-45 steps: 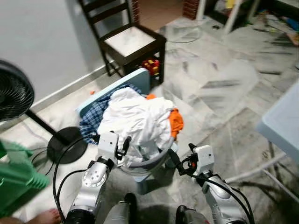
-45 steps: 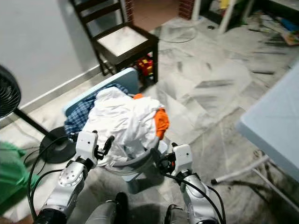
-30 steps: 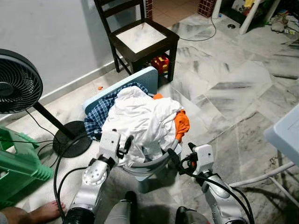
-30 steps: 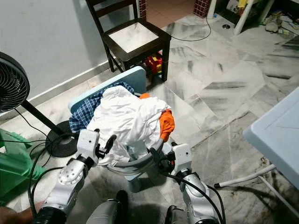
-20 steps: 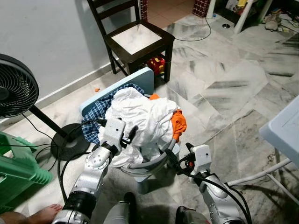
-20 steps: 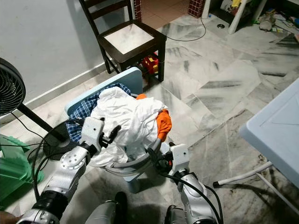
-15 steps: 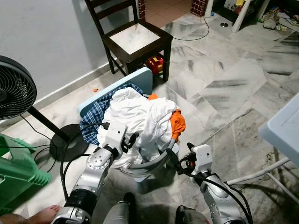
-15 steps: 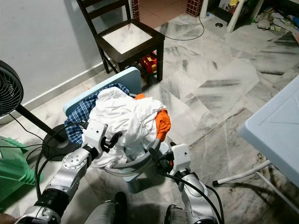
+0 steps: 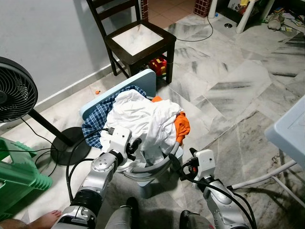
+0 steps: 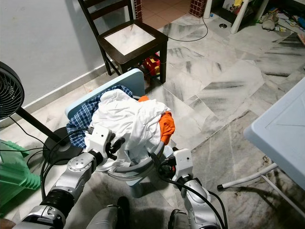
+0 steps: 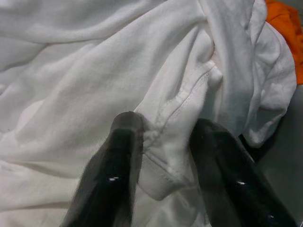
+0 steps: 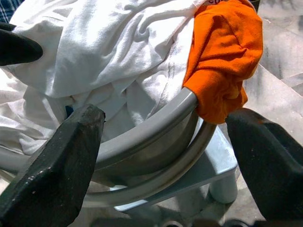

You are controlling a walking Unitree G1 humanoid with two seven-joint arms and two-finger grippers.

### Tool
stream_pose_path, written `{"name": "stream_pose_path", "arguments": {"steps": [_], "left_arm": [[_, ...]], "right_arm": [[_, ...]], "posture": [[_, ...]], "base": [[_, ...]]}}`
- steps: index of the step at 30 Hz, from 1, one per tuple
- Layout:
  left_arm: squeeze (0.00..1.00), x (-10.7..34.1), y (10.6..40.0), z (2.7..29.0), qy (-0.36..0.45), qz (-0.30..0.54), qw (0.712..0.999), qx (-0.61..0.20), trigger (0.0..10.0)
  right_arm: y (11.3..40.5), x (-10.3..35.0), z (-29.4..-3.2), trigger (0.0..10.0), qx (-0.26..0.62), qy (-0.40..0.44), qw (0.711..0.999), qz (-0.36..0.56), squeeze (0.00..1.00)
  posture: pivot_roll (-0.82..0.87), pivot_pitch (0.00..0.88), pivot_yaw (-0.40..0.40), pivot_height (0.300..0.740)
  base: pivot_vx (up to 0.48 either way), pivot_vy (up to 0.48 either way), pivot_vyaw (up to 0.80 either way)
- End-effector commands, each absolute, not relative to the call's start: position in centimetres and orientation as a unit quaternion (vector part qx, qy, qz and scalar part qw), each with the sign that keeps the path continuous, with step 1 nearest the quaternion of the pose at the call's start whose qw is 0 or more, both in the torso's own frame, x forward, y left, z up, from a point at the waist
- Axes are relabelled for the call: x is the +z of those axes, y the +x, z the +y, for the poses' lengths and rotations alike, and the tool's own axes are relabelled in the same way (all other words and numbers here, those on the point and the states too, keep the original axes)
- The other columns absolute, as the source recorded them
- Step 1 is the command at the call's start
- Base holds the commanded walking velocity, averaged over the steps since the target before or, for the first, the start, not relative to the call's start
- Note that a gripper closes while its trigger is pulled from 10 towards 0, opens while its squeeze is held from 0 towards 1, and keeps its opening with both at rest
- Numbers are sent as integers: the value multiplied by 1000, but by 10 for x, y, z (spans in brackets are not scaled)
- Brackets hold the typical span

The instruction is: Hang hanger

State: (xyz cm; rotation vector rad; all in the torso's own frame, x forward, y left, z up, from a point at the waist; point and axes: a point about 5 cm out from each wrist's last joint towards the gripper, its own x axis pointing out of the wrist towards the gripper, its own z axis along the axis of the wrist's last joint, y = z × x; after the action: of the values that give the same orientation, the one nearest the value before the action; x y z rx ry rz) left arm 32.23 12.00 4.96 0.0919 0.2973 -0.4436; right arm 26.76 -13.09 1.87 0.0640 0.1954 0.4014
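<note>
No hanger can be made out; if one is here it is likely buried in the laundry, and that is a guess. What the task has to work with is a heap of white cloth (image 9: 143, 121) piled over the rim of a grey basket (image 12: 142, 137), which sits on a pale blue stool (image 9: 143, 183).

The left gripper (image 11: 163, 142) is pressed into the heap on its own side, its two fingers (image 11: 120, 156) parted with a hemmed fold of white cloth lying between them. The jaws stand apart, not clamped, so the cloth is straddled rather than held; this looks like a reach to take or shift a garment.

The right gripper (image 12: 165, 156) hovers just short of the basket's rim, jaws wide, with the rim between and beyond its fingers and nothing gripped. An orange cloth (image 12: 222, 61) hangs over the rim just past it, toward its right finger.

Beyond the heap, away from both grippers, a blue checked cloth (image 9: 97, 121) lies against a pale blue board (image 9: 138, 83), and farther off stands a dark chair (image 9: 138, 40). Out past the left arm are a fan (image 9: 16, 95) and a green crate (image 9: 19, 176); a person's bare foot (image 9: 45, 220) shows near that crate.
</note>
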Motion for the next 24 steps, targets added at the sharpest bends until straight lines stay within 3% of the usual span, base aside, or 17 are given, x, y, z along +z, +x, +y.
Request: {"name": "stream_pose_path", "arguments": {"steps": [1, 7, 24], "left_arm": [[0, 44, 319, 119, 43, 163, 959, -227, 0], [0, 51, 321, 106, 28, 147, 956, -251, 0], [0, 60, 326, 102, 6, 129, 961, -245, 0]], "right_arm": [[266, 17, -129, 10000, 201, 31, 974, 103, 0], [264, 15, -127, 10000, 200, 34, 973, 105, 0], [264, 15, -128, 10000, 195, 36, 975, 105, 0]], "posture": [[-23, 241, 56, 740], [-22, 241, 58, 740], [-27, 242, 62, 740]], "base": [[0, 0, 0], [0, 0, 0], [0, 0, 0]]}}
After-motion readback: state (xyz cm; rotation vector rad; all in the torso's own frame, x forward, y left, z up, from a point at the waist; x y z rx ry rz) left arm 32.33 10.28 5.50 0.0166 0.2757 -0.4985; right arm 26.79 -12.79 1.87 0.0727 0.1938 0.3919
